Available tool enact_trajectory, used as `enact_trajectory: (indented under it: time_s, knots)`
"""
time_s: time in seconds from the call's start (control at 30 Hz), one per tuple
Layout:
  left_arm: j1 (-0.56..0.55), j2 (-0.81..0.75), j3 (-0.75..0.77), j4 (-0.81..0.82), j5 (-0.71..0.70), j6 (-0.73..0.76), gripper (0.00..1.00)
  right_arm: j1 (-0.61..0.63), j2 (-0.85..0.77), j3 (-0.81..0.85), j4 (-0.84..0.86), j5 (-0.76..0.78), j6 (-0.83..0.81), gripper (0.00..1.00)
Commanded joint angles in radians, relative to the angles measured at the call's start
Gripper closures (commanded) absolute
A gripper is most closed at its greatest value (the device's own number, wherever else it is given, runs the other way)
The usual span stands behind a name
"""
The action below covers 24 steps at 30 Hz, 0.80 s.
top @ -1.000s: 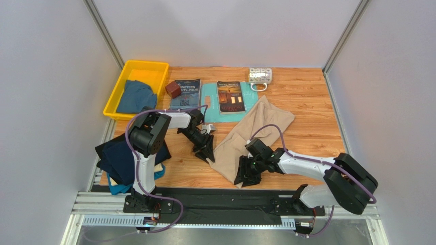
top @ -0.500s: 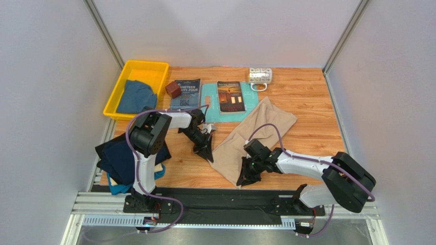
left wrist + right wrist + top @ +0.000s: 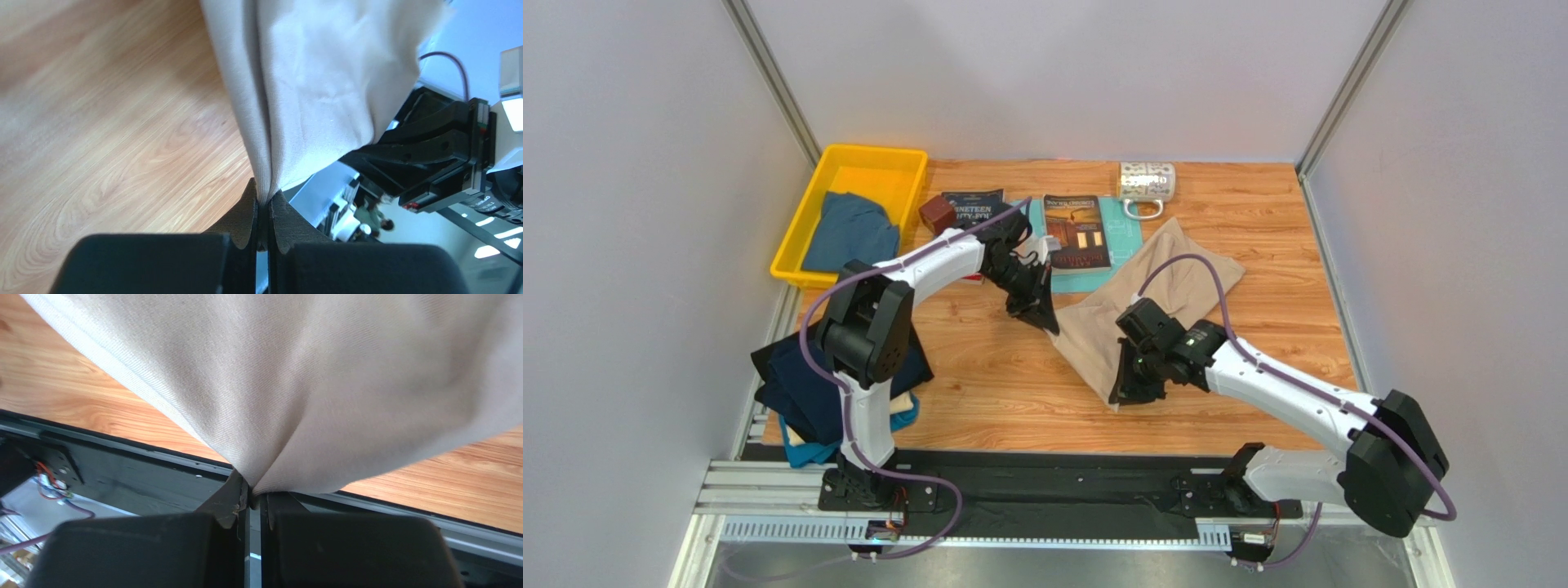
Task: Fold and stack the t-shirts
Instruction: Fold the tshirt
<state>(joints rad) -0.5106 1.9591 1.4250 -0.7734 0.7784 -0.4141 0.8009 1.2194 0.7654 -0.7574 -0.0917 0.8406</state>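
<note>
The left gripper was pinched shut on one edge of the beige shirt and the right gripper on another nearer one, holding that end off the table while the far end rested by the board, probably to carry it over into a fold. A navy shirt lay piled at the near left, likely the stack's place, and a blue shirt lay in the bin. One book was Nineteen Eighty-Four; the other bore a title too small to read.
</note>
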Motion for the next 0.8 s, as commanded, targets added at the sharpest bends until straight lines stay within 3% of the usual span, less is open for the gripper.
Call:
enact_trajectory:
  time_s: [0.0, 0.33, 0.53, 0.77]
  knots:
    - [-0.009, -0.058, 0.123, 0.0, -0.056, -0.029, 1.0, -0.038, -0.049, 0.104, -0.204, 0.063, -0.06, 1.0]
    - [-0.017, 0.02, 0.359, -0.017, -0.074, -0.029, 1.0, -0.167, -0.095, 0.282, -0.362, 0.196, -0.127, 1.0]
    - [-0.031, 0.165, 0.652, -0.02, -0.074, -0.035, 1.0, -0.331, -0.11, 0.339, -0.372, 0.213, -0.204, 1.0]
    - [-0.057, 0.342, 0.816, 0.048, -0.022, -0.065, 1.0, -0.46, -0.071, 0.396, -0.35, 0.271, -0.287, 1.0]
